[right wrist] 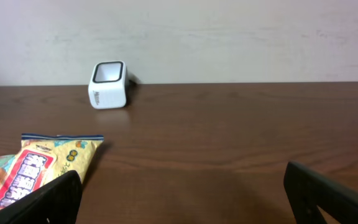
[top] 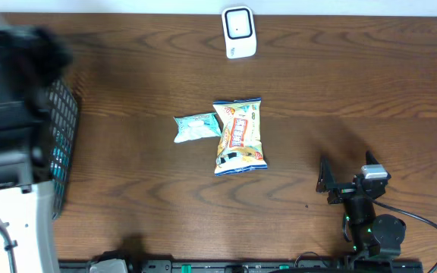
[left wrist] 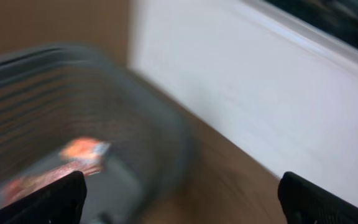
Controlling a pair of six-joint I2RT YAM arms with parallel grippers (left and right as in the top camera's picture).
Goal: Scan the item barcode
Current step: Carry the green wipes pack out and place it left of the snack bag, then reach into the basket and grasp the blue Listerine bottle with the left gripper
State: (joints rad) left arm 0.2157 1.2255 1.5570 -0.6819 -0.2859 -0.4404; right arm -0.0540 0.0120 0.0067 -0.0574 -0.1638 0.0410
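Note:
Two snack packets lie at the table's middle: a cream-yellow one and a smaller teal one touching its left side. The white barcode scanner stands at the far edge. My right gripper is open and empty, low over the table to the right of the packets. My left gripper is open and empty, blurred, above the wire basket, where an orange packet lies. In the overhead view the left arm is a dark blur at the far left.
The dark wire basket sits at the table's left edge, partly under the left arm. A white wall runs behind the scanner. Bare wooden tabletop lies between the packets, the scanner and the right arm.

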